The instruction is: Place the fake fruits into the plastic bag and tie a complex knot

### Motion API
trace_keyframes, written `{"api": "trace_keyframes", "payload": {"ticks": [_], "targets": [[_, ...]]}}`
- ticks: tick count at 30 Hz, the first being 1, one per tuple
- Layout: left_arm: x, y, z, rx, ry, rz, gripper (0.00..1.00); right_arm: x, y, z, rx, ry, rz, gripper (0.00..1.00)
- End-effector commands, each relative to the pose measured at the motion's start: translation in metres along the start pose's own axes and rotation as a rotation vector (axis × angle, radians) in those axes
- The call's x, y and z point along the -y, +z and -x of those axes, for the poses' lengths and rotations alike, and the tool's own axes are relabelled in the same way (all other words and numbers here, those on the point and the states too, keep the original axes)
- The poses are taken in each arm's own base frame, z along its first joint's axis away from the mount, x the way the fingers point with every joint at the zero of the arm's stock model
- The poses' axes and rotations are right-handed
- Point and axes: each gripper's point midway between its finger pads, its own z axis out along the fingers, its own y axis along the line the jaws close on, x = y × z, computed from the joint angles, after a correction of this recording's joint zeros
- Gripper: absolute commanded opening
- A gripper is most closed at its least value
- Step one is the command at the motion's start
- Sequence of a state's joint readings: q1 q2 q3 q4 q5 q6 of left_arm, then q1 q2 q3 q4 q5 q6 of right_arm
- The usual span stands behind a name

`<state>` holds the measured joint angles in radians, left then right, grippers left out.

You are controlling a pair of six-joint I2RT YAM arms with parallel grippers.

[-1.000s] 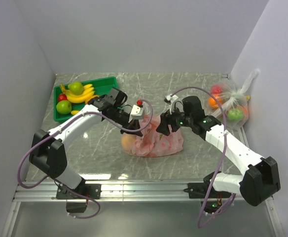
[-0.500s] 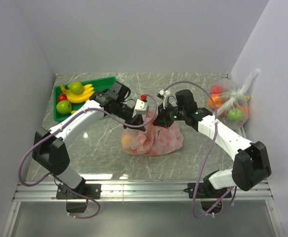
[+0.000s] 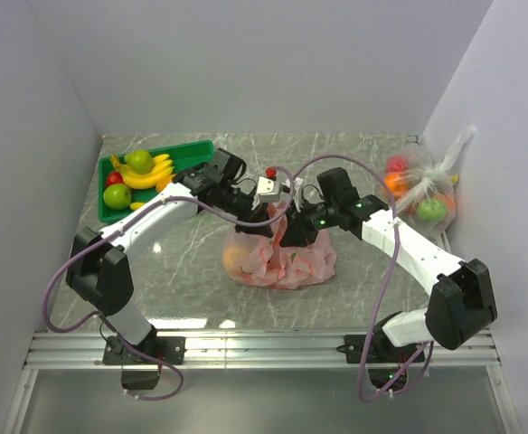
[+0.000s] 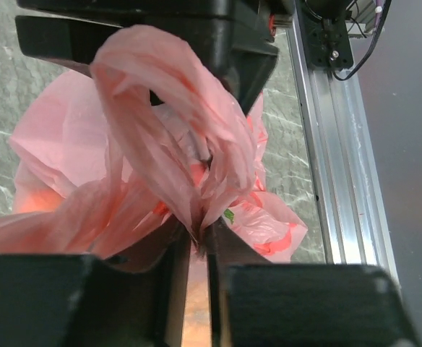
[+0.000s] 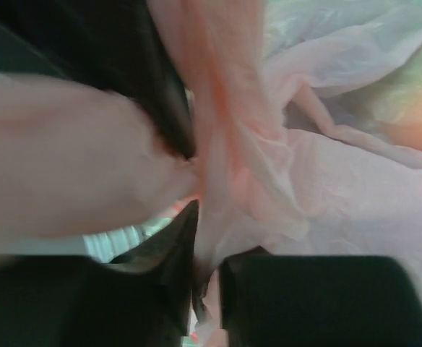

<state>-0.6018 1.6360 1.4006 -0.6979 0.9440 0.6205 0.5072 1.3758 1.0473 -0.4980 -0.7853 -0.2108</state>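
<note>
The pink plastic bag (image 3: 282, 258) lies at the table's middle with an orange fruit (image 3: 236, 260) showing through its left side. My left gripper (image 3: 266, 223) is shut on one twisted pink handle (image 4: 189, 173) above the bag. My right gripper (image 3: 288, 231) is shut on the other handle (image 5: 229, 159), right against the left one. The two handles cross between the grippers. More fake fruits stay in the green tray (image 3: 184, 152): a green apple (image 3: 139, 161), bananas (image 3: 151, 176), a red fruit (image 3: 114, 178) and another green one (image 3: 117, 195).
A clear bag of fruits (image 3: 422, 190) with a white tufted top stands against the right wall. The aluminium rail (image 3: 264, 342) runs along the near edge; it also shows in the left wrist view (image 4: 341, 144).
Both grippers have closed in over the bag's top. The left one moved right, the right one moved left, until they meet with the handles crossed.
</note>
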Motion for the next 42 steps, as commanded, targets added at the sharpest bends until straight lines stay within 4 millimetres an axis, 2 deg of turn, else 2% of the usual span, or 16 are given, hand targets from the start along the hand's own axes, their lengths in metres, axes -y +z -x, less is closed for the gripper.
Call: {"api": "trace_keyframes", "payload": {"ticks": [1, 4, 6, 7, 10, 18, 20, 21, 23, 24, 25, 34, 37, 40, 41, 42], "targets": [[0.001, 0.001, 0.01, 0.027, 0.043, -0.009, 0.2, -0.015, -0.006, 0.022, 0.043, -0.045, 0.06, 0.27], [0.007, 0.004, 0.011, 0.022, 0.059, -0.027, 0.25, -0.009, -0.002, 0.028, 0.048, -0.025, 0.048, 0.28], [0.009, 0.004, 0.013, 0.022, 0.056, -0.029, 0.29, -0.007, 0.0, 0.028, 0.038, -0.01, 0.051, 0.05], [0.009, 0.003, 0.012, 0.015, 0.052, -0.023, 0.37, -0.006, 0.0, 0.028, 0.038, -0.003, 0.047, 0.01], [0.013, -0.005, 0.013, 0.011, 0.04, 0.006, 0.49, -0.002, -0.003, 0.027, 0.049, 0.006, 0.033, 0.0], [0.024, -0.022, 0.011, 0.039, -0.015, 0.094, 0.62, -0.001, -0.008, 0.021, 0.06, 0.013, 0.022, 0.0], [0.025, -0.024, 0.01, 0.039, -0.023, 0.1, 0.67, -0.003, -0.009, 0.02, 0.058, 0.013, 0.023, 0.11], [0.025, -0.024, 0.009, 0.038, -0.023, 0.103, 0.68, -0.002, -0.011, 0.021, 0.062, 0.013, 0.015, 0.31], [0.025, -0.025, 0.01, 0.043, -0.027, 0.106, 0.68, -0.001, -0.015, 0.021, 0.077, 0.015, 0.004, 0.56], [0.025, -0.025, 0.01, 0.045, -0.029, 0.106, 0.68, -0.001, -0.017, 0.021, 0.081, 0.015, -0.002, 0.8], [0.024, -0.026, 0.01, 0.047, -0.031, 0.109, 0.67, 0.003, -0.02, 0.021, 0.086, 0.02, -0.021, 0.82], [0.022, -0.026, 0.018, 0.079, -0.028, 0.11, 0.59, 0.019, -0.038, 0.011, 0.106, 0.058, -0.071, 0.82], [0.02, -0.026, 0.018, 0.076, -0.022, 0.109, 0.57, 0.023, -0.035, 0.008, 0.107, 0.056, -0.062, 0.74], [0.021, -0.026, 0.014, 0.065, -0.021, 0.104, 0.53, 0.023, -0.032, 0.014, 0.133, 0.05, -0.041, 0.57], [0.021, -0.026, 0.013, 0.056, -0.008, 0.104, 0.45, 0.022, -0.032, 0.019, 0.15, 0.041, -0.034, 0.42], [0.022, -0.026, 0.011, 0.051, -0.007, 0.101, 0.4, 0.022, -0.031, 0.019, 0.148, 0.048, -0.028, 0.36]]}}
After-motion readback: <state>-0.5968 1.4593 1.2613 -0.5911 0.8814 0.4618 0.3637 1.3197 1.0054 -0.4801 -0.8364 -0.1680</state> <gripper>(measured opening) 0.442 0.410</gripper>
